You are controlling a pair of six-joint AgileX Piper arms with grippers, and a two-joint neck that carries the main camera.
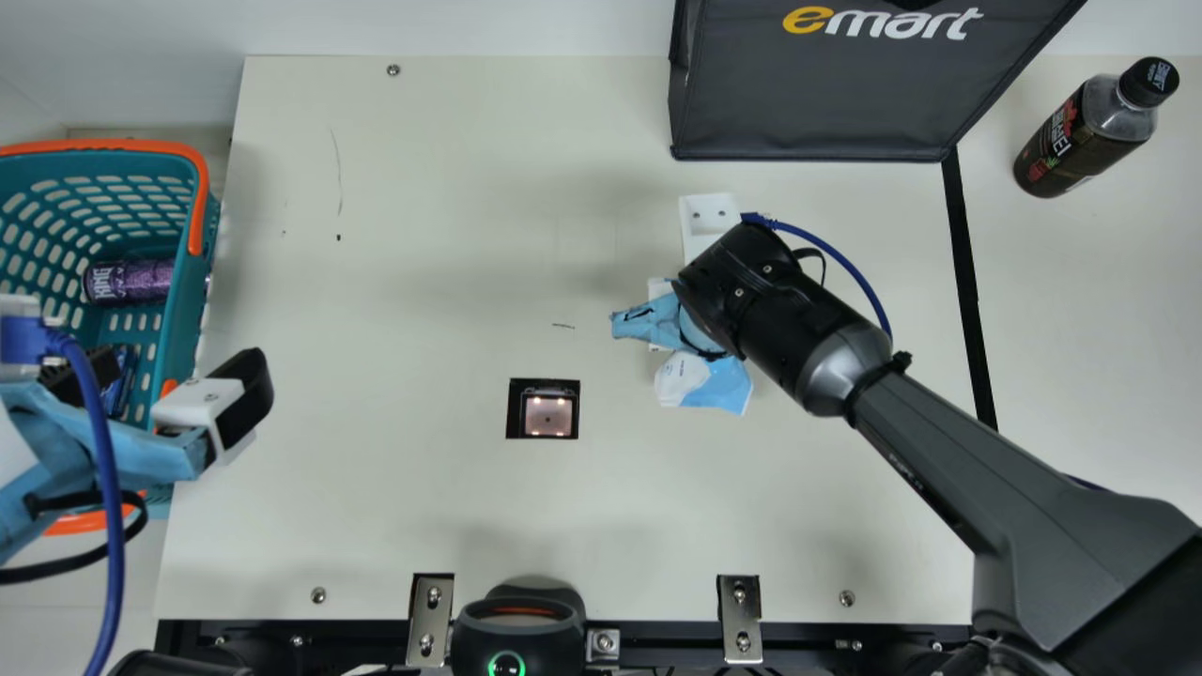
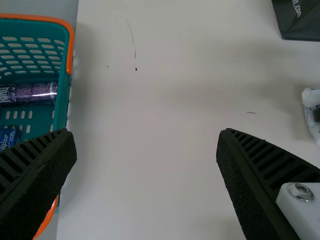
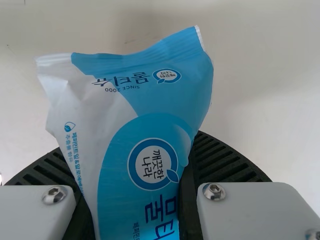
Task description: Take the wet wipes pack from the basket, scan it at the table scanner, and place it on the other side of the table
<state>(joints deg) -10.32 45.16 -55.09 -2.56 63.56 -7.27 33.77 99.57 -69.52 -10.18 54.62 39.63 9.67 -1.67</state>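
Observation:
My right gripper [image 1: 669, 324], right of the table's middle in the main view, holds the wet wipes pack [image 1: 706, 383], part of which shows beside it. In the right wrist view, the blue and white pack [image 3: 145, 115] is squeezed between the ribbed fingers of my right gripper [image 3: 131, 150]. My left gripper [image 1: 161, 387] is open over the basket's table-side edge; the left wrist view shows nothing between the fingers of my left gripper [image 2: 147, 142]. The basket [image 1: 177, 324] is teal with orange handles. Left of the pack, the scanner [image 1: 548, 415] is set in the tabletop.
A purple can [image 1: 131, 282] lies in the basket, with a blue packet [image 2: 9, 137] near it. At the back stands a dark grey bag [image 1: 817, 94], and a dark bottle [image 1: 1080, 136] is at the far right. A black device [image 1: 518, 634] sits at the front edge.

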